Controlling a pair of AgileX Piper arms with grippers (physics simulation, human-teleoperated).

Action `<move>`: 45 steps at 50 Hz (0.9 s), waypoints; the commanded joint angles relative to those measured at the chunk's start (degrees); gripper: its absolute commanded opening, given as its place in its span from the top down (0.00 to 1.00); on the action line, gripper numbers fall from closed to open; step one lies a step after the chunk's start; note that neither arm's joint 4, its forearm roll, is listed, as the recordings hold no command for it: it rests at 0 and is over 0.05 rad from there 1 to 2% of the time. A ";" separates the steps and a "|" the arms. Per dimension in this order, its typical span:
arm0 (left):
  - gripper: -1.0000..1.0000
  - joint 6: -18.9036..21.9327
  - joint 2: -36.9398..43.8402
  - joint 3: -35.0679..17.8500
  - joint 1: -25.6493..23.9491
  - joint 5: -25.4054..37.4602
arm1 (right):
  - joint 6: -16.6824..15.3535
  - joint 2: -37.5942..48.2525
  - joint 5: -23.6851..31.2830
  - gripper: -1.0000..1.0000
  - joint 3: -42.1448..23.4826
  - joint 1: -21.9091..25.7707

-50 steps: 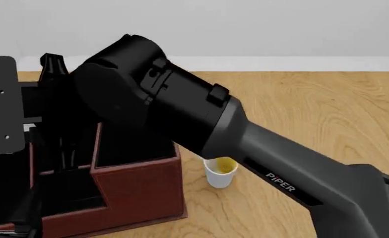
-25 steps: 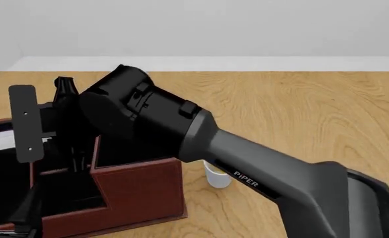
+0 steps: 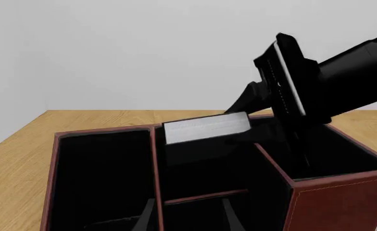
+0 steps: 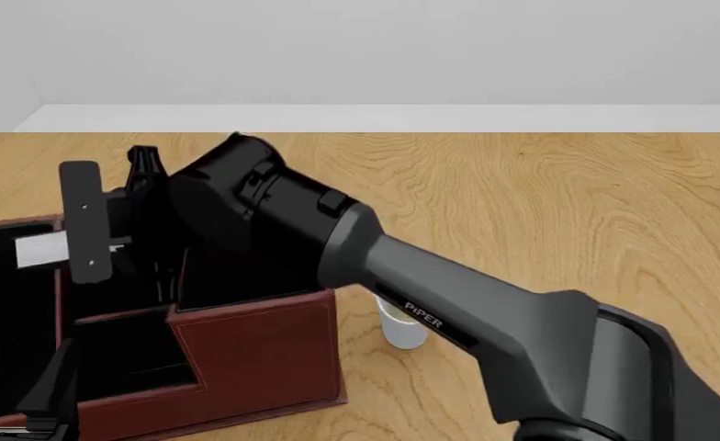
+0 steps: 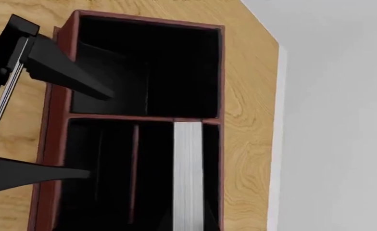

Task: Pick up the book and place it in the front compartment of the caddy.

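Wooden table bears the caddy; right claw reaches over it, closed on the book.

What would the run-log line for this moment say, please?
phase: carry | right gripper: closed on book above caddy | book: held above caddy | left gripper: open, idle | mug: beside caddy

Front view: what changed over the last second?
The right arm's end effector pulled back toward the far side of the table, shrinking in view. Its fingers are closed on the book. The book moved right with the gripper, held above the caddy. Caddy and mug stayed put; the left end effector stayed low by the caddy.
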 commanded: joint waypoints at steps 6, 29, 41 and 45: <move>0.00 0.00 0.00 0.00 0.00 0.00 | 0.35 5.10 -0.82 1.00 -6.89 -2.63; 0.00 0.00 0.00 0.00 0.00 0.00 | -1.40 8.69 -2.52 0.00 -8.49 -4.69; 0.00 0.00 0.00 0.00 0.00 0.00 | -1.91 6.48 -3.26 0.00 -6.78 -4.60; 0.00 0.00 0.00 0.00 0.00 0.00 | -2.06 4.74 -3.06 0.00 -5.95 -4.54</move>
